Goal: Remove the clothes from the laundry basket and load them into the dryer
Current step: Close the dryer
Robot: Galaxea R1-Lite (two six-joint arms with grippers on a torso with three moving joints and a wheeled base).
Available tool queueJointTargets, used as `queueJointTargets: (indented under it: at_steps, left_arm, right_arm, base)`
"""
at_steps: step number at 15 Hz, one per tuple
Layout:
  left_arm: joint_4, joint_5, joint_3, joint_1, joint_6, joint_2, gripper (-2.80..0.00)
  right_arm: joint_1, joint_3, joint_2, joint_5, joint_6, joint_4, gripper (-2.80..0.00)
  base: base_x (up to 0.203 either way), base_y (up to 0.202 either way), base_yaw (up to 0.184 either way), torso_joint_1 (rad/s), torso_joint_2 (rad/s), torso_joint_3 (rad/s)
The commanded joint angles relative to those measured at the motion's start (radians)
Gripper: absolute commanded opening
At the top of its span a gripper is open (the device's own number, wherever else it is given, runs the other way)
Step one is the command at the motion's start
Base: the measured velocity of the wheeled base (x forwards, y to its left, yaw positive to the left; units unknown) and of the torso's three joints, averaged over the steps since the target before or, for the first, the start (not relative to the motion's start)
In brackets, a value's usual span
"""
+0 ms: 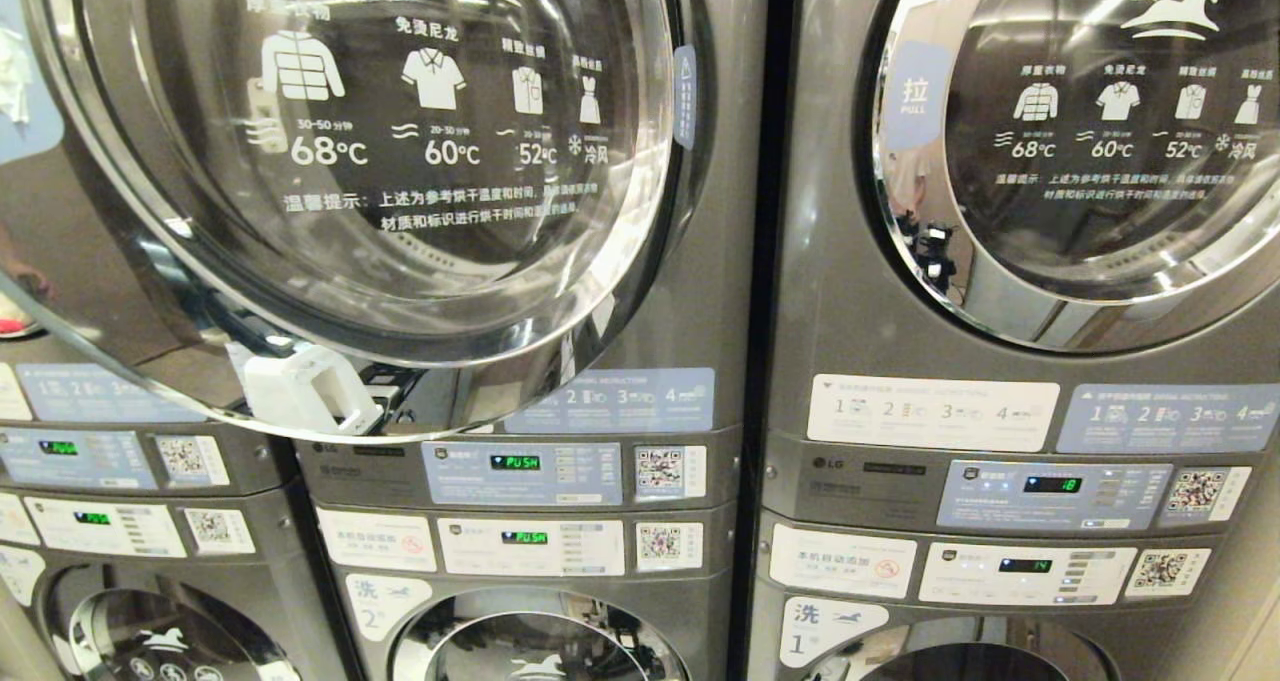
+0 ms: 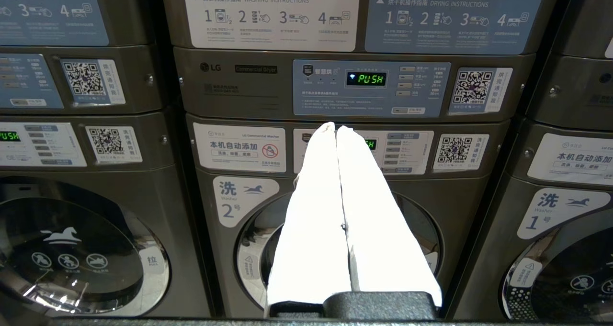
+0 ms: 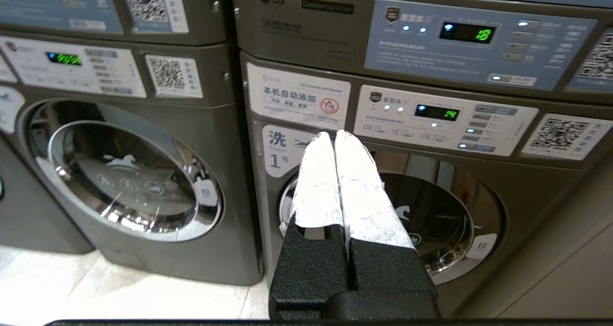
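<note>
The laundry basket and the clothes are out of view. In the head view, a grey dryer (image 1: 722, 261) fills the left half. Its big round glass door (image 1: 400, 161) looms close, the lower rim and white latch (image 1: 310, 391) overlapping the label strip below. Neither gripper shows in that view. In the left wrist view, my left gripper (image 2: 332, 126) is shut and empty, its white fingers pointing at the panel of washer 2 (image 2: 230, 196). In the right wrist view, my right gripper (image 3: 332, 134) is also shut and empty in front of washer 1 (image 3: 278, 149).
A second dryer (image 1: 1080, 131) with a closed door stands to the right, its display lit. Control panels (image 1: 520, 471) separate the dryers from the washers beneath. Another washer (image 3: 129, 182) stands beside washer 1 on a pale tiled floor (image 3: 96, 292).
</note>
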Motion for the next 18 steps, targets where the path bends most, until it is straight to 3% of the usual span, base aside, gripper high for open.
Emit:
queueJointTargets:
  at_steps: [1, 6, 11, 13, 15, 17, 18]
  left_arm:
    - [-0.001, 0.000, 0.000, 0.000, 0.000, -0.002, -2.80]
    - [-0.001, 0.000, 0.000, 0.000, 0.000, -0.002, -2.80]
    - [-0.001, 0.000, 0.000, 0.000, 0.000, -0.002, -2.80]
    - [-0.001, 0.000, 0.000, 0.000, 0.000, -0.002, -2.80]
    - [-0.001, 0.000, 0.000, 0.000, 0.000, -0.002, -2.80]
    - [0.000, 0.000, 0.000, 0.000, 0.000, -0.002, -2.80]
    - [-0.001, 0.000, 0.000, 0.000, 0.000, -0.002, -2.80]
  right_arm:
    - [-0.048, -0.005, -0.025, 0.002, 0.000, 0.002, -2.80]
    - [-0.043, 0.005, -0.256, 0.000, -0.001, -0.037, -2.80]
    - [-0.039, 0.009, -0.249, -0.005, 0.096, -0.032, -2.80]
    - [-0.039, 0.011, -0.249, -0.011, 0.181, -0.031, -2.80]
    - [-0.039, 0.013, -0.249, -0.069, 0.230, -0.024, -2.80]
    - [-0.039, 0.014, -0.249, -0.065, 0.154, -0.029, -2.80]
    - [-0.039, 0.011, -0.249, -0.056, 0.064, -0.030, -2.80]
  base:
    - [0.000, 0.000, 0.000, 0.000, 0.00, 0.000]
    - [0.000, 0.000, 0.000, 0.000, 0.00, 0.000]
    - [0.000, 0.000, 0.000, 0.000, 0.00, 0.000]
    - [0.000, 0.000, 0.000, 0.000, 0.00, 0.000]
    - [0.000, 0.000, 0.000, 0.000, 0.00, 0.000]
    - [0.000, 0.000, 0.000, 0.000, 0.00, 0.000]
    - [0.000, 0.000, 0.000, 0.000, 0.00, 0.000]
